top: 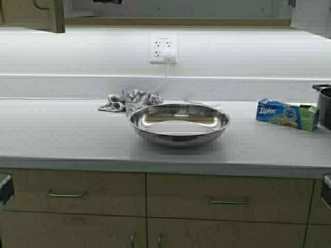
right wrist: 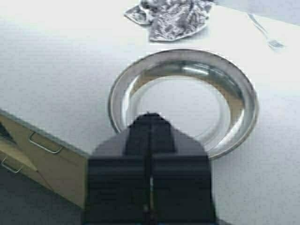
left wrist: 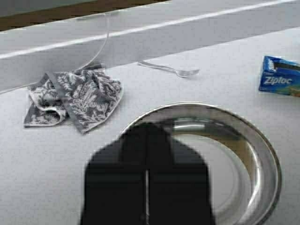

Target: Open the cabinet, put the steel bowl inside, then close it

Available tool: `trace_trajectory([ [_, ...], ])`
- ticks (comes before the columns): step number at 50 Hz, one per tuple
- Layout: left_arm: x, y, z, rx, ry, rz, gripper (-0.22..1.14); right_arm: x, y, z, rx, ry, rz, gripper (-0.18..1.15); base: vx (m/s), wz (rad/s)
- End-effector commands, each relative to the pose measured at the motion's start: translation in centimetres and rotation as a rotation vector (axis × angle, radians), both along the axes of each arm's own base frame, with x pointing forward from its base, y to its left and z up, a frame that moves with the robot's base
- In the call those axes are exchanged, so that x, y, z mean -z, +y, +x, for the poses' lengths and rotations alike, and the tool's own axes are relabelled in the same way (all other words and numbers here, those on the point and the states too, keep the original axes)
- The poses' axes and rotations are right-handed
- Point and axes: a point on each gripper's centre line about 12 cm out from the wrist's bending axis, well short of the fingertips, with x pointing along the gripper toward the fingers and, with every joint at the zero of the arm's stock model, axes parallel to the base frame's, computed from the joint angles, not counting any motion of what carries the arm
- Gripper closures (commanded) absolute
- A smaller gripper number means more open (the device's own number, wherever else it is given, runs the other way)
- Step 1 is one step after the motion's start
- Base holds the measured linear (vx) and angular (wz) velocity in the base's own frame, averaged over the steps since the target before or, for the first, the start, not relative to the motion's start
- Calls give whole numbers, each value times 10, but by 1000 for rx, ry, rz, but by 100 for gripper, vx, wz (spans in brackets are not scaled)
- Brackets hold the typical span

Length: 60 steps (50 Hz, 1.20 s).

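Observation:
The steel bowl (top: 179, 123) sits upright and empty at the middle of the white countertop (top: 62, 139). Only a lower corner of the cabinet (top: 49, 15) shows at the top left of the high view, with part of a curved handle (top: 40, 6). My left gripper (left wrist: 146, 125) is shut and empty, held back from the bowl. My right gripper (right wrist: 150, 115) is also shut with nothing in it, held back from the bowl (right wrist: 234, 84). In the high view just a bit of each arm shows at the left edge (top: 4, 189) and the right edge (top: 327, 190).
A patterned grey cloth (top: 129, 99) lies behind the bowl, with a fork (left wrist: 171, 69) beside it. A blue Ziploc box (top: 287, 114) and a black pot (top: 324, 106) stand at the right. A wall outlet (top: 163, 49) has a cord plugged in. Base cabinet drawers (top: 72, 192) run below the counter.

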Motion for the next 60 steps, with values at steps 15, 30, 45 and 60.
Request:
trace_trajectory([
  [15,-10,39,26,-111,-29,-23,89,-9,-58,6,171,-19,-14,91,2,2],
  [30,-18,18,-37,-34,-150,-134,32,-13,-30,-9,91,14,77,34,2,3],
  [45,41,0,-98,53,-86,-389,-11,38,24,-53,53,88,352,-5,3,1],
  [60,150,10,-114,21,67,-532,-11,146,33,-66,208,164,474,-5,2,1],
])
